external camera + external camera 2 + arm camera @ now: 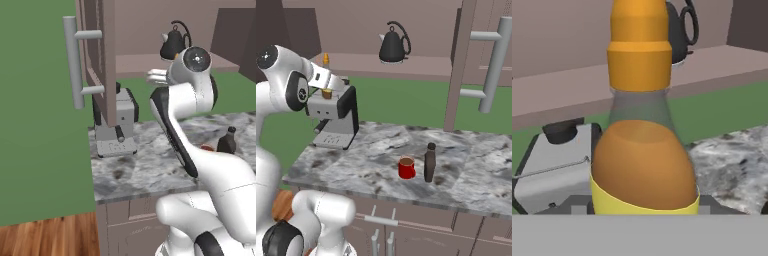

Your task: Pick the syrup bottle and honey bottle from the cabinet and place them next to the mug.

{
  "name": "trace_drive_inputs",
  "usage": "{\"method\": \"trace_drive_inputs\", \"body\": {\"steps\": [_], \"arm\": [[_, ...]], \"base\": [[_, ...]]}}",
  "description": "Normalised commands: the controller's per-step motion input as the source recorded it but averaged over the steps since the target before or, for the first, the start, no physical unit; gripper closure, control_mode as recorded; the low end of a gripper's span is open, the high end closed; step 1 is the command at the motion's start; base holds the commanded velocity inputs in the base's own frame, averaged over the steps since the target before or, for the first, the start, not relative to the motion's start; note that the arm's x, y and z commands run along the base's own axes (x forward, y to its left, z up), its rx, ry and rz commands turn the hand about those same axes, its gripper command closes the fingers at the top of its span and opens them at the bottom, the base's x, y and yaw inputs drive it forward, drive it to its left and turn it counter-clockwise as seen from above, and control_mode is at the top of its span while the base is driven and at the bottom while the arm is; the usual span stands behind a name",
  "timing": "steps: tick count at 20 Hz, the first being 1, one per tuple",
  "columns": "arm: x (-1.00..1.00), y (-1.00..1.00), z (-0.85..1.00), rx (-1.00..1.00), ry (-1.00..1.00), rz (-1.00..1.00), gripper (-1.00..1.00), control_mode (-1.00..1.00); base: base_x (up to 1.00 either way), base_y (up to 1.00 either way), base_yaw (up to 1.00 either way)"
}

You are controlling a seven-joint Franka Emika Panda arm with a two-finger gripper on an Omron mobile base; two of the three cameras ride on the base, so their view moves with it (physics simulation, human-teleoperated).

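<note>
In the hand view the honey bottle [643, 160], amber with an orange nozzle top and a yellow label, stands upright and very close to the camera. My gripper [327, 81] is shut on it and holds it in the air to the right of the coffee machine, in front of the cabinet [421, 66] shelf. The bottle's top [326, 59] and base show above and below the hand. The dark brown syrup bottle [429, 163] stands on the marble counter right beside the red mug [406, 168]. From the left base view I see the gripper [156, 77], the syrup bottle [227, 141] and a sliver of the mug [206, 148].
A black kettle [394, 45] sits on the cabinet shelf. The cabinet door [101, 55] with its grey bar handle [75, 62] stands open over the counter's left end. A grey coffee machine [333, 117] is to the left of the held bottle. Drawers run below the counter [371, 165].
</note>
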Motion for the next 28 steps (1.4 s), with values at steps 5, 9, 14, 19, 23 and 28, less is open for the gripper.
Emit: {"method": "trace_drive_inputs", "body": {"steps": [5,9,14,19,23,28], "arm": [[-0.22,-0.38,-0.35,0.0,0.0,-0.09,1.0,-1.0],[-0.04,-0.33,-0.44,0.0,0.0,-0.06,1.0,-1.0],[0.0,-0.23,-0.52,0.0,0.01,-0.04,1.0,-1.0],[0.0,-0.12,-0.58,0.0,0.04,-0.02,1.0,-1.0],[0.0,-0.08,-0.62,0.0,0.04,-0.01,1.0,-1.0],[0.01,-0.06,-0.62,0.0,0.03,-0.01,1.0,-1.0]], "base": [[0.0,0.0,0.0],[0.0,0.0,0.0],[0.0,0.0,0.0],[0.0,0.0,0.0],[0.0,0.0,0.0],[0.0,0.0,0.0]]}}
